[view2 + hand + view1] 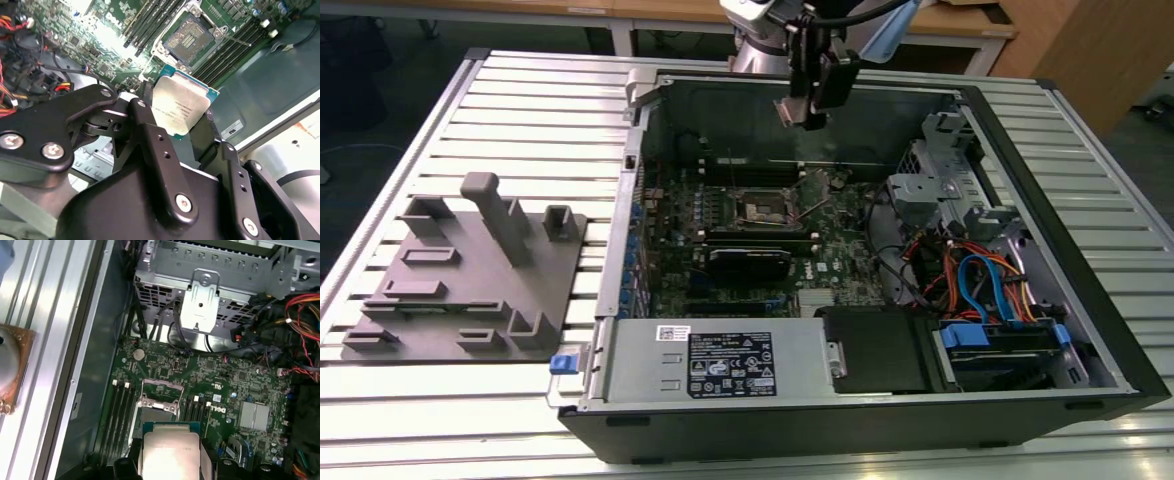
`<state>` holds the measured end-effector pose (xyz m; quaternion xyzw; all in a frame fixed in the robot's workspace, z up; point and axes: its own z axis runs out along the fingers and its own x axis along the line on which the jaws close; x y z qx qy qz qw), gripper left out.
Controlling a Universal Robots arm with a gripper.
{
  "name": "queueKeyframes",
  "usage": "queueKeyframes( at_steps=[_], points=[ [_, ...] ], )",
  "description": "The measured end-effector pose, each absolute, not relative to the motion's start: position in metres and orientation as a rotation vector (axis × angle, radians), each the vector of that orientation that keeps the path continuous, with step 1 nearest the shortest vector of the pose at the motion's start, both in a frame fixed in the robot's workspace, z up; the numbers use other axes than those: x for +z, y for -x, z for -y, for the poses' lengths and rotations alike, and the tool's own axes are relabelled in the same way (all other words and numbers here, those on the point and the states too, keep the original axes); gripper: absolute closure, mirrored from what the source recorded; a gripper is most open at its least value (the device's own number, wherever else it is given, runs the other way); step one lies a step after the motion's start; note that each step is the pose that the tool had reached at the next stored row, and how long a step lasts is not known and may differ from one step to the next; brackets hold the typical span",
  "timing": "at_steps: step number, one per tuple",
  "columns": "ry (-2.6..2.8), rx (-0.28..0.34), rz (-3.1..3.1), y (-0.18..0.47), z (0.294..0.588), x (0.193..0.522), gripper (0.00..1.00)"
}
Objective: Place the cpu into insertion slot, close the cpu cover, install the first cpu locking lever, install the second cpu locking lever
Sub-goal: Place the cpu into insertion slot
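Slatted table (520,110) held the open computer case (630,362); the gripper (177,117) pinched the cpu (170,455), which arguably needed squaring over the insertion slot (192,37).

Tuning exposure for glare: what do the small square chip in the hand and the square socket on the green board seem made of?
The small square silver-grey chip: likely metal lid, satin and softly reflective, on a thin green board visible at its edges. The square dark-centred socket: probably matte plastic with a fine contact grid, framed by shiny metal.
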<state>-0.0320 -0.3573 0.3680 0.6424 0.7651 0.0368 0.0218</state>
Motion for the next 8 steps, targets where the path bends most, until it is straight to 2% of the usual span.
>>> queueKeyframes(
  at_steps=[8],
  points=[
    [-2.005, 0.112, -2.360, 0.0321, 0.3572, 0.3633, 0.46]
  ],
)
